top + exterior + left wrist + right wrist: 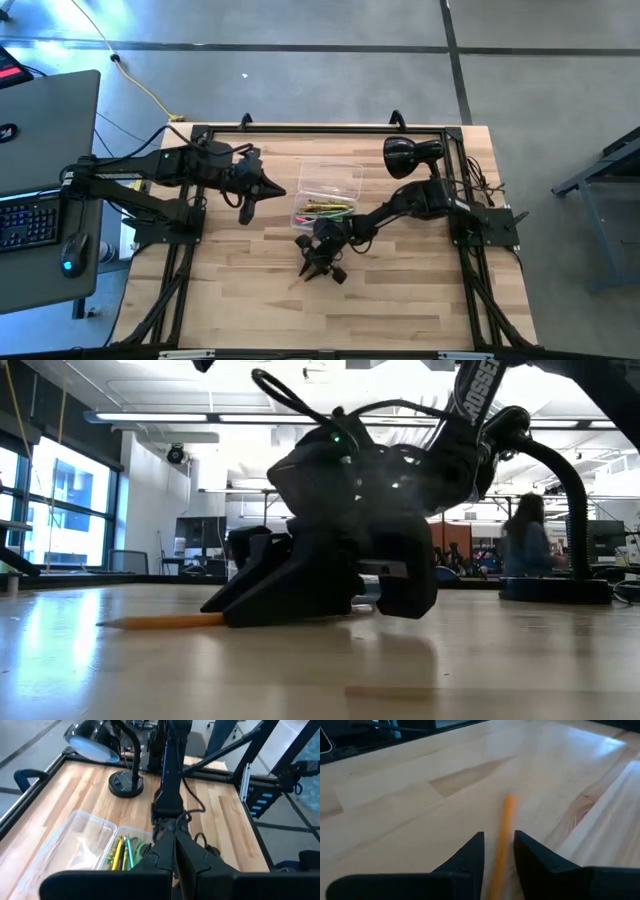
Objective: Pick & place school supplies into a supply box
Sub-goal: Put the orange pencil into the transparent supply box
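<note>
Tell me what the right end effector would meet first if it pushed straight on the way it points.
Probably only the pale wooden tabletop: the right end effector already straddles the thin orange-yellow pencil, which lies along that line; depth beyond is unclear.

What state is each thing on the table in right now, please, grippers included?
Right gripper: lowered to the tabletop, fingers open on either side of the pencil.
Pencil: yellow, lying flat on the wood, not lifted.
Supply box: open, pens and pencils inside at one end.
Left gripper: raised beside the box, holding nothing.
Desk lamp: standing at the table's far edge.
</note>
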You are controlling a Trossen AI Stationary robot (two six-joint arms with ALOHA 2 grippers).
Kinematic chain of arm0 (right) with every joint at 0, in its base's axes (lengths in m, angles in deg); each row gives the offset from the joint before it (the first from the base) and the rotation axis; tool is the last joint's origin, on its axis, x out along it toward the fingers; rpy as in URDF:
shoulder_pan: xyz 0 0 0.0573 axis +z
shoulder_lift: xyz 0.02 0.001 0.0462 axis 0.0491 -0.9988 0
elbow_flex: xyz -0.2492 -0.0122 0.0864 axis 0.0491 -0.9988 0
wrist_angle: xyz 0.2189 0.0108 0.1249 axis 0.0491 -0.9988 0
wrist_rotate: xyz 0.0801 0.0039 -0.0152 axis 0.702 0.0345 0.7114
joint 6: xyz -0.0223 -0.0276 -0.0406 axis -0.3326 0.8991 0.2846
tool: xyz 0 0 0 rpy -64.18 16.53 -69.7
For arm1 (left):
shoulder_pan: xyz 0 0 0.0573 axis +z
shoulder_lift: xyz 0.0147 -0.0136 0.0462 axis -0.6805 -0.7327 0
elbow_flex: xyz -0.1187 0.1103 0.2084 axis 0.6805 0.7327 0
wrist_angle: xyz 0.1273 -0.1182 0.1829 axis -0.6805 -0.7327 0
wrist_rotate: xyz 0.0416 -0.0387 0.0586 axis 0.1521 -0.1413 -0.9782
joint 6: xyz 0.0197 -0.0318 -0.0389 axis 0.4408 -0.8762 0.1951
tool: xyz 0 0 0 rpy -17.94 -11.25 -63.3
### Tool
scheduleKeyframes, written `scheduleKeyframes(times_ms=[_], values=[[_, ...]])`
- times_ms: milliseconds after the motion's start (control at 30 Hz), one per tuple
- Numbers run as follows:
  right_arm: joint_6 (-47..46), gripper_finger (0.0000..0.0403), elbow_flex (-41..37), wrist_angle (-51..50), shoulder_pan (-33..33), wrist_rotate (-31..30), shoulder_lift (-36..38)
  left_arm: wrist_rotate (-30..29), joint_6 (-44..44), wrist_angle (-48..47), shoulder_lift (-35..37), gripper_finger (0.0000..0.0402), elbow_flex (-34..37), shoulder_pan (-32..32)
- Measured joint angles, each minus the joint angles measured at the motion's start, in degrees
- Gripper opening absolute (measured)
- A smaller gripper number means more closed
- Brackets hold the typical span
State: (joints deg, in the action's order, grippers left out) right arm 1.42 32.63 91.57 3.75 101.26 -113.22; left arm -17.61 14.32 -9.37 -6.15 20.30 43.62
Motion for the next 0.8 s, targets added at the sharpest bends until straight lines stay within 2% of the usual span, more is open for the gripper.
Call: scheduleKeyframes(times_ms=[167, 300, 433, 567, 700, 800], values=[[2.7, 0.0085, -0.2, -0.1, 1.4, -0.9, -0.5, 0.0, 0.0, -1.3, 0.0, 0.0044, 0.0, 0.0], [1.3, 0.0085, -0.3, 1.6, 2.2, -1.4, -0.6, 0.0, 0.0, -1.5, 0.0, 0.0044, 0.0, 0.0], [1.4, 0.0081, -0.3, 1.5, 3.8, -4.3, -0.6, 0.0, -0.2, -1.4, 0.0, 0.0044, 0.0, 0.0], [2.8, 0.0058, -0.3, 1.3, 5.0, -6.3, -0.6, 0.0, -0.2, -1.4, 0.0, 0.0044, 0.0, 0.0], [2.3, 0.0013, -0.4, 1.3, 5.2, -7.2, -0.6, 0.1, -1.7, -1.4, 0.0, 0.0044, 0.0, 0.0], [0.6, 0.0012, -0.4, 2.6, 5.3, -7.8, -0.7, 0.1, -3.0, -1.4, 0.0, 0.0044, 0.0, 0.0]])
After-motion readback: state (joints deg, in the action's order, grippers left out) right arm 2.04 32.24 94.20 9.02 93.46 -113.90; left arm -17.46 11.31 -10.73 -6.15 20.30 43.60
